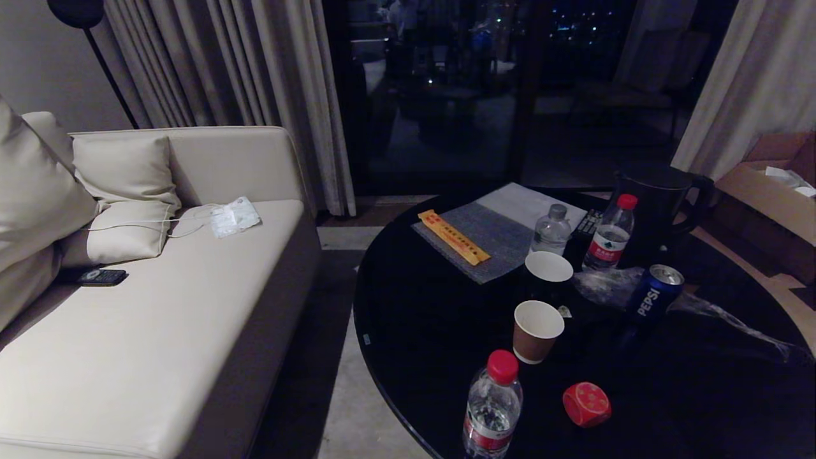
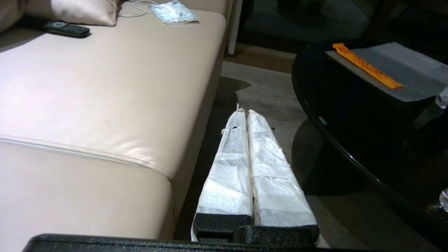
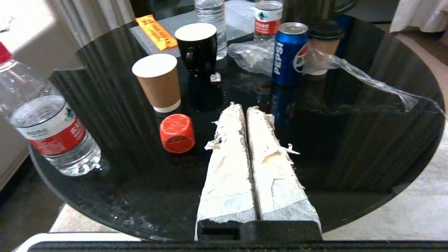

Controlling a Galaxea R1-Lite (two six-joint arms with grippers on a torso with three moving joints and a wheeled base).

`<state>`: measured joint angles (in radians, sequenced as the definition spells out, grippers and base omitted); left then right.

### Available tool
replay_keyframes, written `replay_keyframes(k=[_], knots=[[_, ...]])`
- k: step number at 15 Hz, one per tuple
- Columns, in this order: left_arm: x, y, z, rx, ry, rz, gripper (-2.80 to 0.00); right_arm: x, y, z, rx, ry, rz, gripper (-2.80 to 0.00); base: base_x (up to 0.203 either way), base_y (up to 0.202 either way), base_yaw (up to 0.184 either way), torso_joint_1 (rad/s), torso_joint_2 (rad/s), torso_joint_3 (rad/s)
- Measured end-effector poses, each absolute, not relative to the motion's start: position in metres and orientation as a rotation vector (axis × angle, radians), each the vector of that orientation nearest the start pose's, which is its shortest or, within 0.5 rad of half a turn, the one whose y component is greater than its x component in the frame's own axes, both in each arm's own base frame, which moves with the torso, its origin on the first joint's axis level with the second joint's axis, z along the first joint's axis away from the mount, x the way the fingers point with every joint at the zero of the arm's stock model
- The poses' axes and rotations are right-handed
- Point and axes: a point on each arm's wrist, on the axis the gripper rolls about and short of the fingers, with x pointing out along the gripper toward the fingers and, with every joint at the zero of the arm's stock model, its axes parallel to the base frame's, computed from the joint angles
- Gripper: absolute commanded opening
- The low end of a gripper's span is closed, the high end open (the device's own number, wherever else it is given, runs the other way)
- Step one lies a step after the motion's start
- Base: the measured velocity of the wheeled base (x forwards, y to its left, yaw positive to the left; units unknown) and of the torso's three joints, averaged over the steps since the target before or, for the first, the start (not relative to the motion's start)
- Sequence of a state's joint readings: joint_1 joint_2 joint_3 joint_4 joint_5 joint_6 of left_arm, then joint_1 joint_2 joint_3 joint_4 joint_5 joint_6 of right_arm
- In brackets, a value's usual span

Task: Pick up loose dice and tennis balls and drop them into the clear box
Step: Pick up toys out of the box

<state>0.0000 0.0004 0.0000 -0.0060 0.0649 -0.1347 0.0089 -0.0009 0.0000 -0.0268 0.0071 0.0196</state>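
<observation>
The task looks to be at its very start; nothing has been collected as far as these pictures show.

The left pincer (image 2: 245, 113) hangs over the floor between the sofa (image 2: 105, 105) and the table (image 2: 315, 115), its two wrapped fingers pressed together with nothing between them. It is not at work.

On the table, near the edge closest to the robot, a water bottle (image 1: 492, 408) with a red cap stands, and just beside it lies the red die (image 1: 586, 404), loose on the dark glass. A brown paper cup (image 1: 537, 330) stands a little further in, then a black mug (image 1: 548, 275) and a Pepsi can (image 1: 655, 291) toward the middle.

The right pincer (image 3: 245, 108) hovers above the near part of the table, fingers pressed together and empty, with the red die (image 3: 177, 133) near it but apart.

I cannot find the clear box, the tennis balls or the other dice in any view; they may be outside the pictures, since the room is dark. So every pick and every drop is left to do, starting probably with the red die.
</observation>
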Motion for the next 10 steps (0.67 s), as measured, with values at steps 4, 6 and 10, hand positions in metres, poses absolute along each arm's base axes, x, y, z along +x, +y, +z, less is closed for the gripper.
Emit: replay_keyframes(k=[4, 6, 10], knots=[[-0.0228, 0.0015, 0.0761, -0.136, -0.01, 0.065, -2.8, -0.0229, -0.0001, 0.0783, 0.02, -0.028, 0.015, -2.8, 0.0, 0.0, 0.0, 0.001, 0.0, -0.007], [-0.0228, 0.0015, 0.0762, -0.137, -0.011, 0.065, -2.8, -0.0229, -0.0001, 0.0783, 0.02, -0.028, 0.015, -2.8, 0.0, 0.0, 0.0, 0.002, 0.0, -0.137], [-0.0228, 0.0015, 0.0762, -0.137, -0.011, 0.065, -2.8, -0.0229, -0.0001, 0.0782, 0.02, -0.027, 0.015, -2.8, 0.0, 0.0, 0.0, 0.002, 0.0, -0.19]])
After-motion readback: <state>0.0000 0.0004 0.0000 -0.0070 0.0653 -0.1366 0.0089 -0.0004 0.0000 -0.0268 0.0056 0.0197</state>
